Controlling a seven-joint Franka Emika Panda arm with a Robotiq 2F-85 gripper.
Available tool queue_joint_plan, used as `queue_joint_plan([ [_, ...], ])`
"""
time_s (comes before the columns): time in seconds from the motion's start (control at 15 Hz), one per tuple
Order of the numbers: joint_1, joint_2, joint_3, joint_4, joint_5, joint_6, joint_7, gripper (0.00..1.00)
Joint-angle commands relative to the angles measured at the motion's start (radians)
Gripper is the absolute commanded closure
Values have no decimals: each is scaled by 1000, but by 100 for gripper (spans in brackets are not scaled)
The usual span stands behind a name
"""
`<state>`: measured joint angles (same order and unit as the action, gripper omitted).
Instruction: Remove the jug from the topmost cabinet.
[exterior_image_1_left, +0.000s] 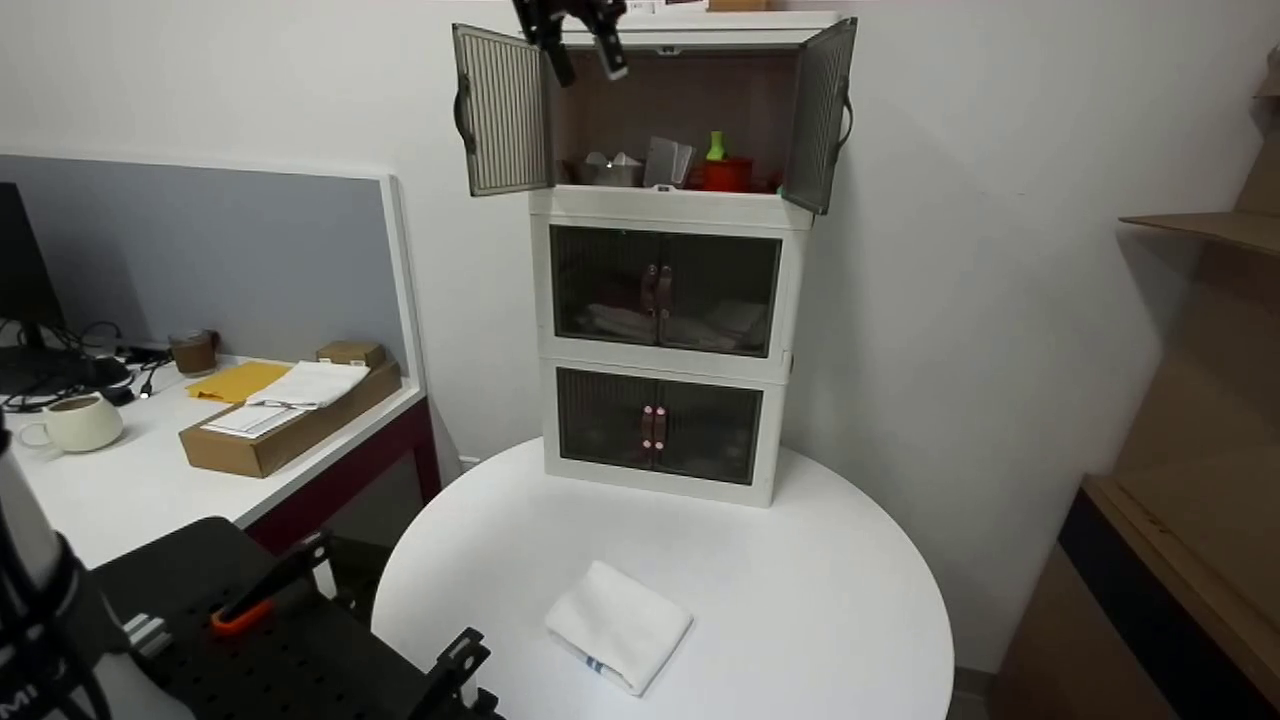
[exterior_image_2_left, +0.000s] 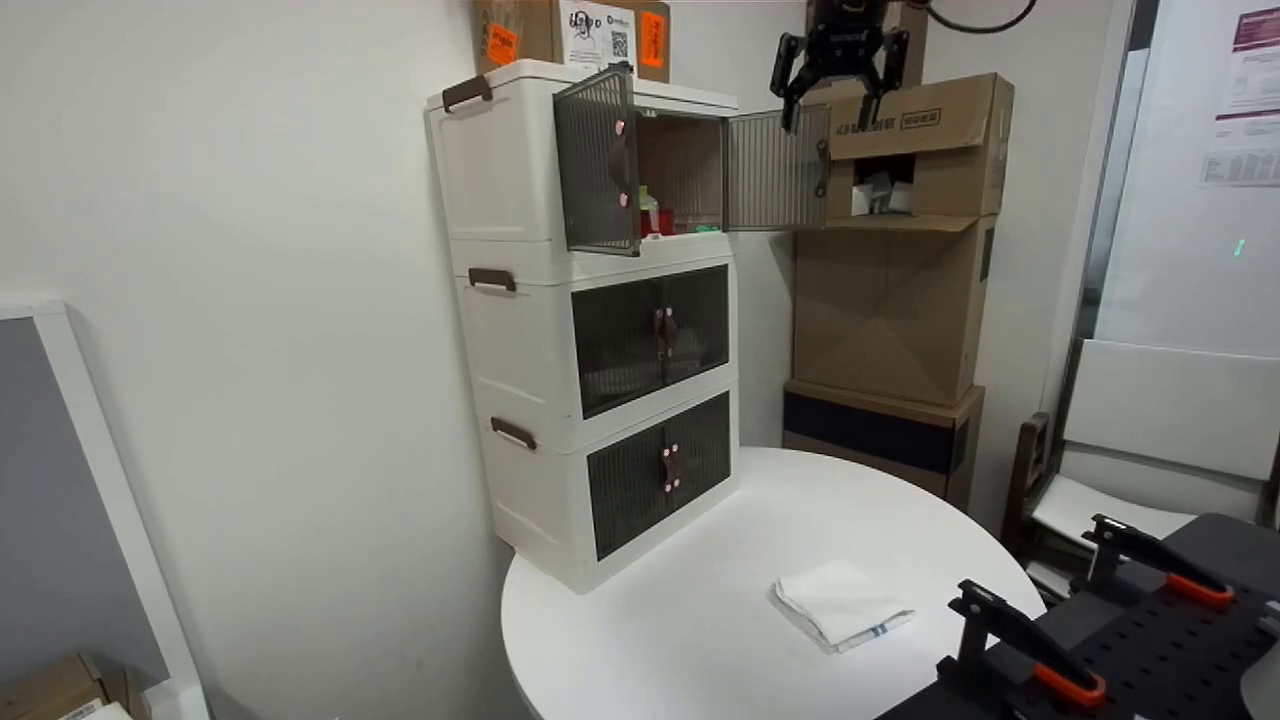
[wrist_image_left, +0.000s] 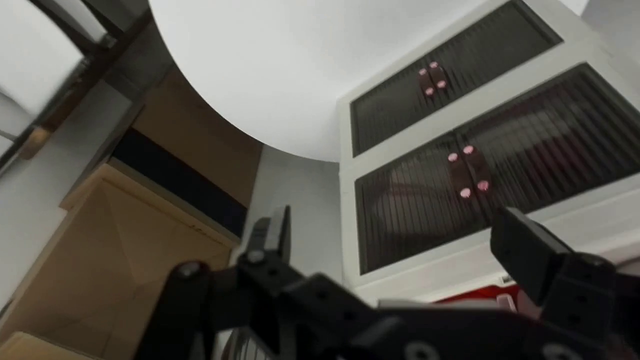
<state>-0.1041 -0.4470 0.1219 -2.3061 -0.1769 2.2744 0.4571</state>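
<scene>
In an exterior view the camera stands back from the unit (exterior_image_1_left: 665, 363), facing it nearly head-on and looking down on the tabletop (exterior_image_1_left: 800, 570). In an exterior view the camera sees the unit at a slant, side wall (exterior_image_2_left: 520, 345) included. The wrist view looks from close behind the fingers (wrist_image_left: 523, 250), the unit upside down and aslant. All three share tabletop and unit.

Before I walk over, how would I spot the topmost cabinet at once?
Find the round white table, then the three-tier white unit on it. The topmost cabinet is its uppermost box: its two ribbed doors stand open, while the dark doors of both lower tiers are shut.
</scene>
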Motion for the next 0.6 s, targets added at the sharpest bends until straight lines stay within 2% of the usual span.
queue_joint_plan([
  [0.0,62,250,-109,215,175,59,-220,0],
  [0.13,90,362,-135,324,271,35,-364,0],
  [0.33,104,504,-132,469,381,-16,-551,0],
  [0.53,87,601,-115,591,420,-101,-724,0],
])
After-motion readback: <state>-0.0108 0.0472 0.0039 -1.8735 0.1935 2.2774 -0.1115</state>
